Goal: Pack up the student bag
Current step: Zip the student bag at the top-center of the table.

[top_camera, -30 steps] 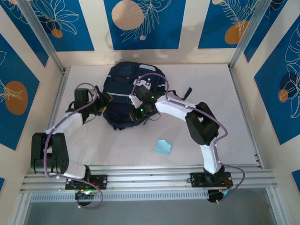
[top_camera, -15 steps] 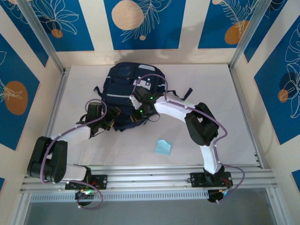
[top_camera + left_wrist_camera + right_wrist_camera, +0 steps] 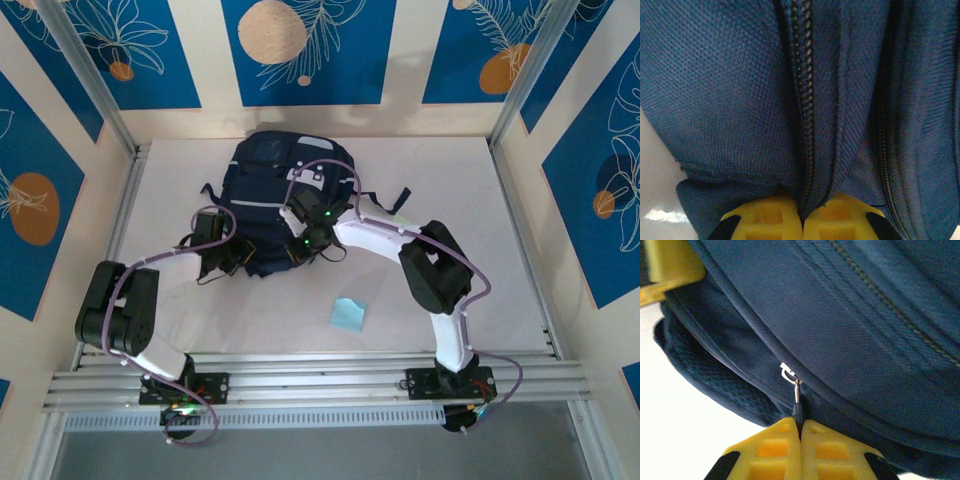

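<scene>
Left end effector (image 3: pixel 802 221) newly clamped on the large dark navy fabric student bag (image 3: pixel 280 185).
I record its jaws, apart a second ago, now pinching the zip seam (image 3: pixel 805 125); the right end effector (image 3: pixel 801 437) grips the small metal zipper pull (image 3: pixel 796 392). Bag lies mid-counter (image 3: pixel 480 220); I judge unzipping can begin.
</scene>
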Controlling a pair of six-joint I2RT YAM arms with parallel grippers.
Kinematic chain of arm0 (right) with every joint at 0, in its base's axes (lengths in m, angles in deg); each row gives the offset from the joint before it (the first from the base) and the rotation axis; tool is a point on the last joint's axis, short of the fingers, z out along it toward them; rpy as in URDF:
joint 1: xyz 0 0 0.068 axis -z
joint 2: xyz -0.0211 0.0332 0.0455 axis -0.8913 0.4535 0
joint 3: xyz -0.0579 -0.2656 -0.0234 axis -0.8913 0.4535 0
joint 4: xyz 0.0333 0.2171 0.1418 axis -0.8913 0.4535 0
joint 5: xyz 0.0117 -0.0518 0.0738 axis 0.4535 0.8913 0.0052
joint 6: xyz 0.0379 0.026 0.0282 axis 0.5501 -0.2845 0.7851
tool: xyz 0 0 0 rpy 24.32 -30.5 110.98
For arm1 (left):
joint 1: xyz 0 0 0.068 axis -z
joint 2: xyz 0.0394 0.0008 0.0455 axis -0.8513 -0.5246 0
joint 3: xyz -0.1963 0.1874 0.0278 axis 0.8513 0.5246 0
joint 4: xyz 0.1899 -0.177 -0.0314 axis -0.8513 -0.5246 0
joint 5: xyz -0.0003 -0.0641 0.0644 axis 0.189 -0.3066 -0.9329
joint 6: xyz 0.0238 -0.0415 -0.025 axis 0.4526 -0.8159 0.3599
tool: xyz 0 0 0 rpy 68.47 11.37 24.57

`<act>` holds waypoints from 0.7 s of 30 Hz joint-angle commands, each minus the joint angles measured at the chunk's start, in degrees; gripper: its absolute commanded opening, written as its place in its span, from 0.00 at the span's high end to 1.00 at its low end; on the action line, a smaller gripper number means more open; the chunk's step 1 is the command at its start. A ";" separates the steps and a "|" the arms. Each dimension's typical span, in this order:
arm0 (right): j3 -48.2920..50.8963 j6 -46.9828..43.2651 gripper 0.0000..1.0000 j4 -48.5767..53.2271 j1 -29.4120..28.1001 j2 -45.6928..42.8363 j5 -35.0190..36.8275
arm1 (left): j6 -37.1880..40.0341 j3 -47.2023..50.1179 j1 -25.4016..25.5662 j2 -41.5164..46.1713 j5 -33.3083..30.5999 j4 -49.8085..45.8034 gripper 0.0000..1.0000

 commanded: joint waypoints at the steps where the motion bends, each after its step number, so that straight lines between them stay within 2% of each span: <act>1: 3.19 -7.00 1.00 6.62 3.11 -1.99 6.33 | 3.39 0.75 -0.65 1.42 -3.41 -10.35 1.00; 5: 4.87 -15.82 1.00 7.28 6.50 -2.32 12.87 | 4.46 0.98 -0.76 2.70 -3.68 -11.79 1.00; 8: 3.67 -18.93 1.00 6.89 9.71 -1.69 18.00 | 4.53 1.40 -0.76 2.28 -3.22 -11.62 1.00; 16: -5.34 -24.95 1.00 4.88 17.59 2.49 19.96 | 4.93 1.84 -0.78 2.57 -2.90 -12.01 1.00; 21: -18.00 -27.39 1.00 4.95 22.04 10.21 19.40 | 5.03 2.75 -0.75 2.92 -2.20 -12.04 1.00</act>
